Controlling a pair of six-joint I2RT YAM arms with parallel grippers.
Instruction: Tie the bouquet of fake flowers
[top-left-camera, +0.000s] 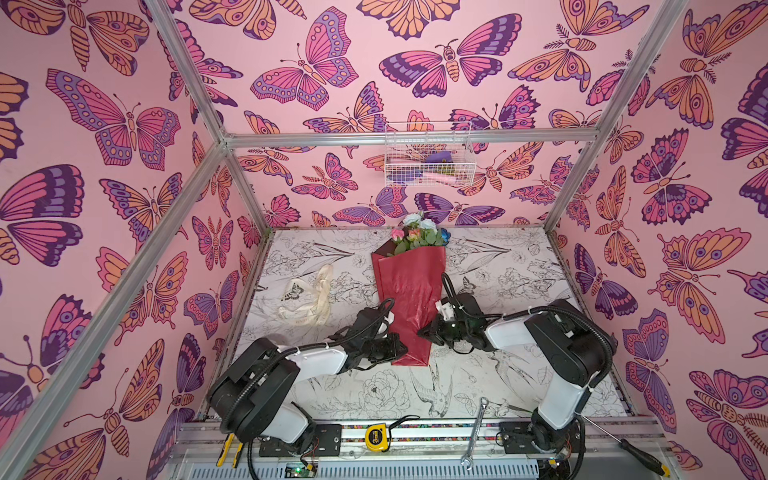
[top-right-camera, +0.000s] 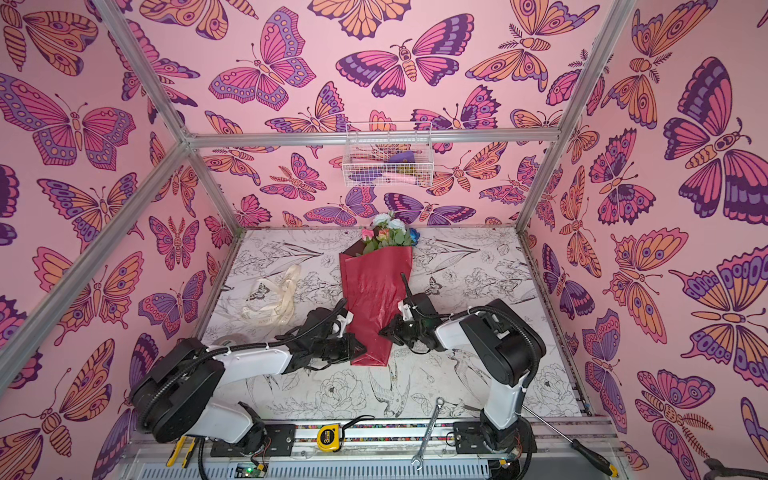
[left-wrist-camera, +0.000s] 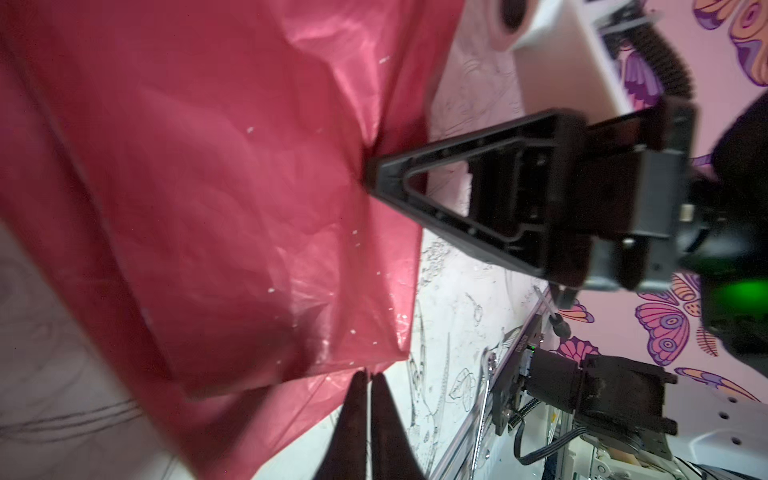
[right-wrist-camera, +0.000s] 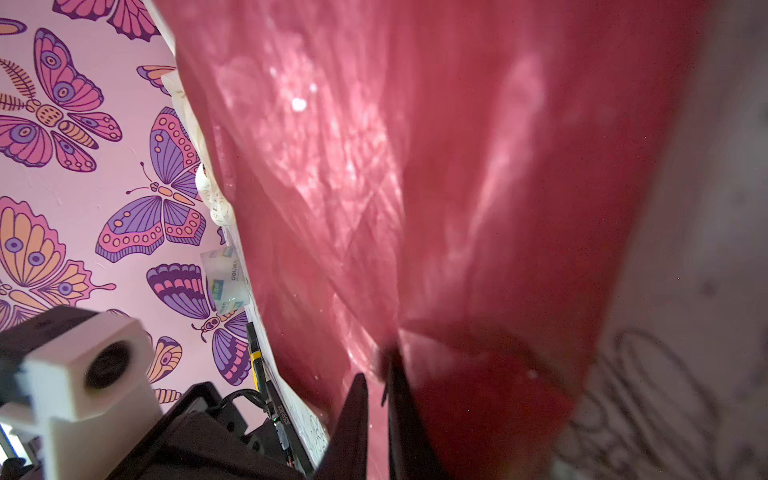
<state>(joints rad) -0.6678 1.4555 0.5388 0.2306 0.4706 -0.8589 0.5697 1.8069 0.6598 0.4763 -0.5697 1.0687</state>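
Observation:
The bouquet of fake flowers (top-left-camera: 415, 291) (top-right-camera: 376, 299) lies lengthwise on the table in glossy dark red wrapping paper. Its pink, peach, white and blue heads (top-left-camera: 417, 232) point to the back wall. My left gripper (top-left-camera: 404, 348) (top-right-camera: 363, 347) (left-wrist-camera: 369, 376) is at the paper's lower left edge, jaws almost together, tips on the paper's edge. My right gripper (top-left-camera: 419, 332) (top-right-camera: 381, 331) (right-wrist-camera: 377, 365) is slightly open at the paper's right edge, which creases around its tips (left-wrist-camera: 368, 170). The stems are hidden inside the paper (right-wrist-camera: 457, 208).
A cream ribbon (top-left-camera: 309, 299) (top-right-camera: 274, 299) lies loose left of the bouquet. A wire basket (top-left-camera: 428, 158) hangs on the back wall. On the front rail lie a tape measure (top-left-camera: 377, 437), a wrench (top-left-camera: 476, 432), a screwdriver (top-left-camera: 623, 444) and pliers (top-left-camera: 226, 449).

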